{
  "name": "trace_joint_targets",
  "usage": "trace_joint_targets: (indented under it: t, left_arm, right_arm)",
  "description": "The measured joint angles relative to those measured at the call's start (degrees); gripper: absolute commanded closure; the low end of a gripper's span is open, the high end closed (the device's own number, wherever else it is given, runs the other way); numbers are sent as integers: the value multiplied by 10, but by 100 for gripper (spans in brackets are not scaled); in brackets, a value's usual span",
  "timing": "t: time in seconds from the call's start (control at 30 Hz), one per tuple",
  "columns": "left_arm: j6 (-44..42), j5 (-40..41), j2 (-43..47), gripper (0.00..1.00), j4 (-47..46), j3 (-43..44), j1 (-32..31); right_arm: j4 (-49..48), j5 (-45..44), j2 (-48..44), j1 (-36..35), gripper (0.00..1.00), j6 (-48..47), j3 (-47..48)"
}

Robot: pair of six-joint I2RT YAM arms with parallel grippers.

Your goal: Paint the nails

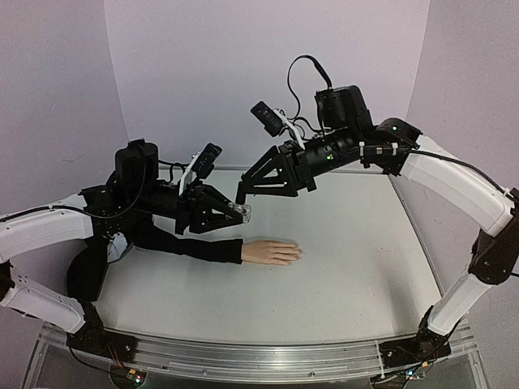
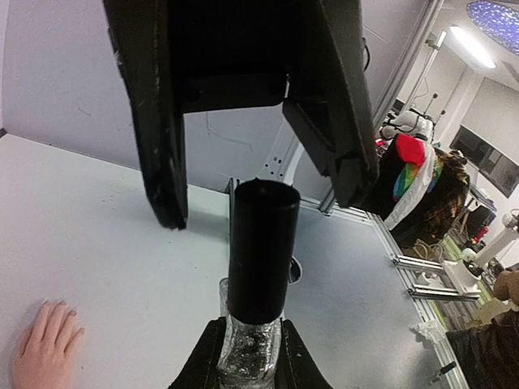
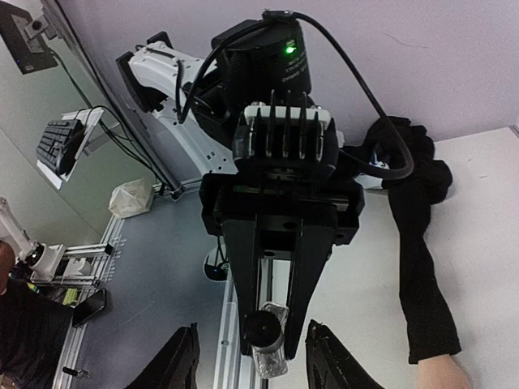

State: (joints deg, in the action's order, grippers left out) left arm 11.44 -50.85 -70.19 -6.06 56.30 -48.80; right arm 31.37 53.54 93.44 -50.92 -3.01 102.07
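The left hand (image 1: 232, 212) is clamped on the glass body of a polish bottle (image 2: 251, 356). Its dark cap (image 2: 261, 251) points into the right hand (image 1: 241, 194), whose jaws stand open on either side of the cap, clear of it. The nails (image 1: 298, 254) are on the mannequin hand (image 1: 272, 252), which lies flat on the bench (image 1: 349, 267) apart from both, its black sleeve (image 1: 186, 243) running toward the left arm

Pale lilac walls (image 1: 243, 65) enclose a white table (image 1: 349, 267) — a ceiling light strip (image 2: 470, 44) glows beyond
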Motion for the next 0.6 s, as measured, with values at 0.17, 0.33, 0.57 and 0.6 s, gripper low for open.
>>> trace_joint_targets:
  t: [0.17, 0.33, 0.57, 0.6]
  left_arm:
    - [9, -35, -6, 100, -5, 3, 0]
    - [10, -48, -12, 100, -5, 4, 1]
    - [32, -51, -11, 100, -12, 4, 7]
    - [35, -44, -9, 100, -14, 3, 9]
  right_arm:
    - [-7, 44, 24, -5, 62, 5, 8]
    - [-10, 66, 33, -9, 81, 7, 8]
    - [-27, 61, 36, -8, 100, -3, 8]
    - [-32, 57, 36, -8, 100, -3, 8]
